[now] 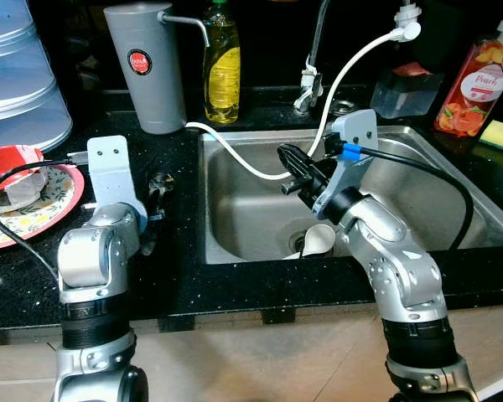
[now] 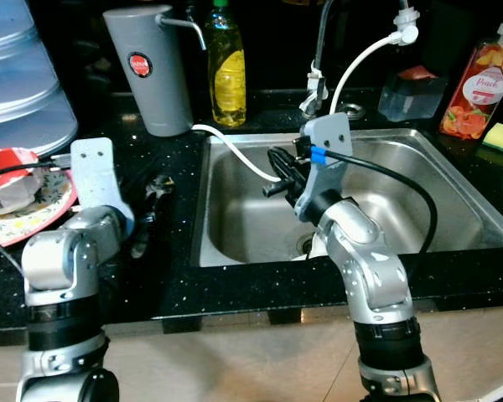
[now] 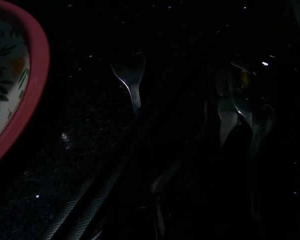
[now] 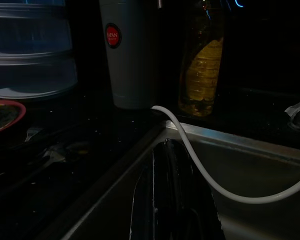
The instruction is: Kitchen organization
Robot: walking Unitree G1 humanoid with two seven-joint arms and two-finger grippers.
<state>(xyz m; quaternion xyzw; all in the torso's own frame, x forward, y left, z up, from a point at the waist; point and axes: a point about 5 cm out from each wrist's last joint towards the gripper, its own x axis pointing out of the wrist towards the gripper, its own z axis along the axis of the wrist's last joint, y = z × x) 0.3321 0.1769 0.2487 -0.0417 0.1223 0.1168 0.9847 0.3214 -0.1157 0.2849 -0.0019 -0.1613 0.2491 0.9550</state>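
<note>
1. The right gripper hangs over the stainless steel sink, well above the basin floor. Its long black fingers lie close together in the right wrist view with nothing visible between them, so I'd say it's closed and empty.
2. The left gripper rests low on the black speckled countertop, near the sink's left edge. The left wrist view is too dark to tell how far its fingers are apart, so I can't call it.
3. The thing I'd guess needs tidying is the small white ladle, lying by the drain in the sink bottom, right under the right arm. It looks light — probably easy to knock away, and slippery if wet. I'd pinch it by the handle.
4. There's also a metal spoon on the counter beside the red-rimmed floral plate. It's stiff, flat and slick on stone — best taken by the handle.
5. Counts: one ladle, one spoon that I can make out, one plate with crumpled red-and-white wrapper stuff on it, one grey water pitcher, one yellow dish soap bottle, one peach-labelled bottle, one white hose draped into the sink.
</note>
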